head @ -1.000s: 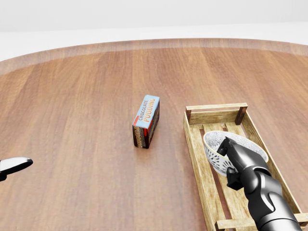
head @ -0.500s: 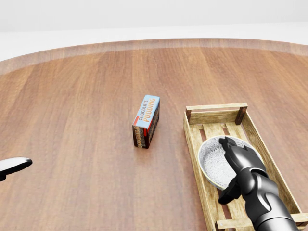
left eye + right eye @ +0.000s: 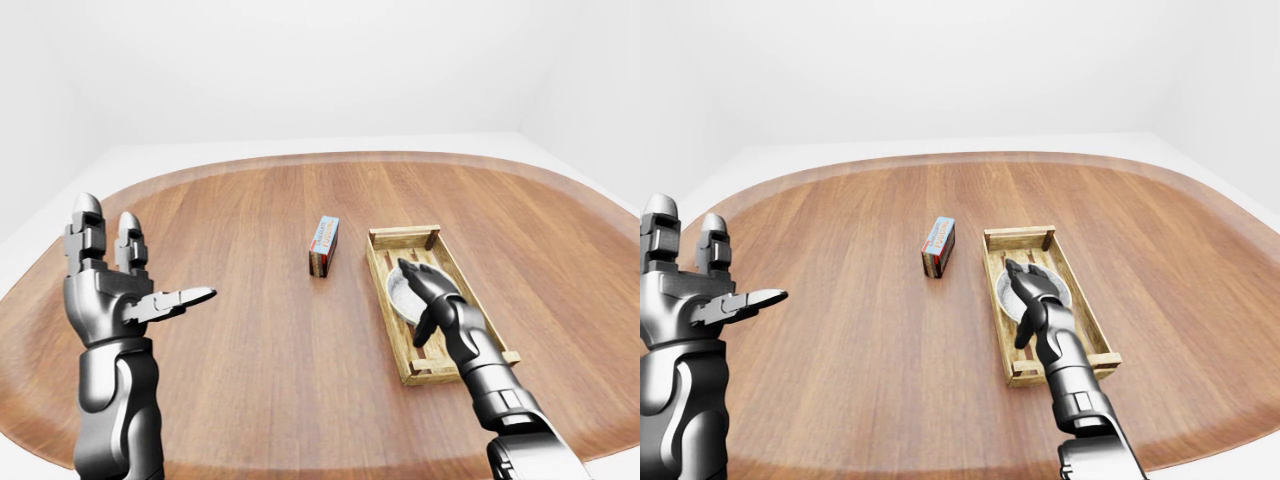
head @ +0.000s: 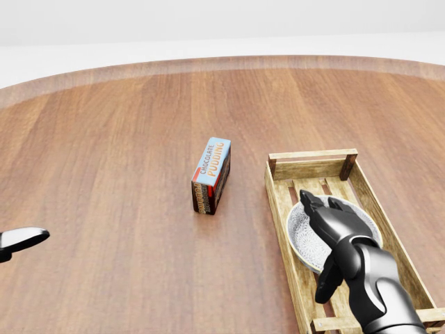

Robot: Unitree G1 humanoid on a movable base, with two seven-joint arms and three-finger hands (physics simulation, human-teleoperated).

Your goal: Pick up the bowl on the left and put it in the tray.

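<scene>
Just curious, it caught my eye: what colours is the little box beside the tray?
Box: light blue face, orange lettering, dark brown side. Clearest in head view.

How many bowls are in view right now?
1. The white patterned bowl lies in the slatted wooden tray at the head view's lower right, partly covered by the open right hand. No other bowl shows on the round wooden table.

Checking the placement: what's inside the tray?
The bowl sits in the tray, partly covered by the open right hand. Whether anything lies under the hand cannot be seen.
</scene>
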